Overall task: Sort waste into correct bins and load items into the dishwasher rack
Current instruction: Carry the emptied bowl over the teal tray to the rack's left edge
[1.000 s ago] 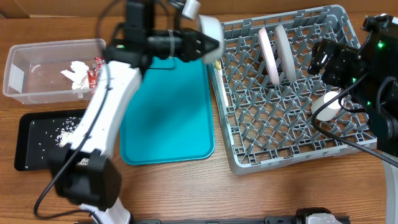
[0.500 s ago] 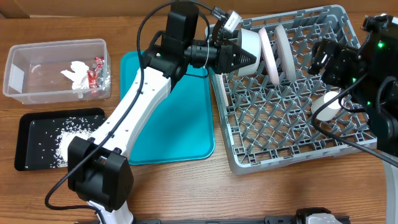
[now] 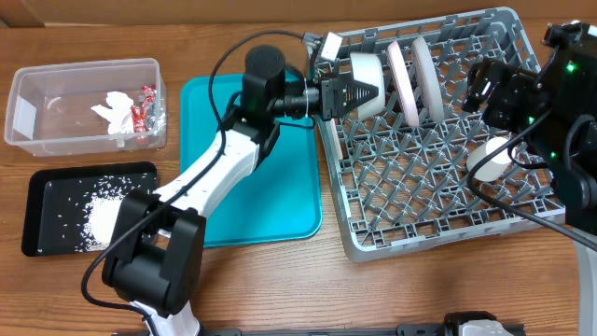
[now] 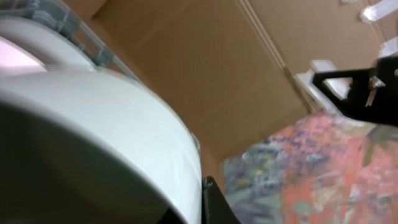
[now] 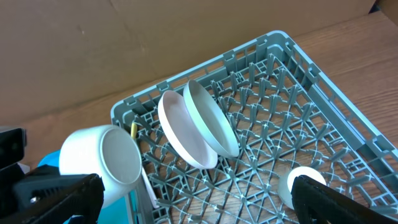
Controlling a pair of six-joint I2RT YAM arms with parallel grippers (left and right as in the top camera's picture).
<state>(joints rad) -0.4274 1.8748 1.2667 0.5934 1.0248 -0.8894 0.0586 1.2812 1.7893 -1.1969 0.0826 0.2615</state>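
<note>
Left gripper [image 3: 359, 93] clamped on a white bowl [image 3: 366, 67] over the grey rack's [image 3: 429, 205] far left corner; right gripper [image 5: 193, 199] spread wide above its right side.
The rack holds two plates [image 3: 399, 82] on edge, just beside the tilted bowl, and a small cup [image 3: 490, 159]. A teal tray [image 3: 270, 187] lies alongside. The clear tub [image 3: 19, 117] holds a crumpled napkin [image 3: 114, 107] and foil wrappers [image 3: 143, 110]; the black tray [image 3: 47, 233] holds rice [image 3: 98, 215].

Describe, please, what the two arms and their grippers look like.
The left arm has white links and black joints, with a thin black cable looping beside it; the left gripper is black. The right arm is black and white, with small green lights; the right gripper is black too.
</note>
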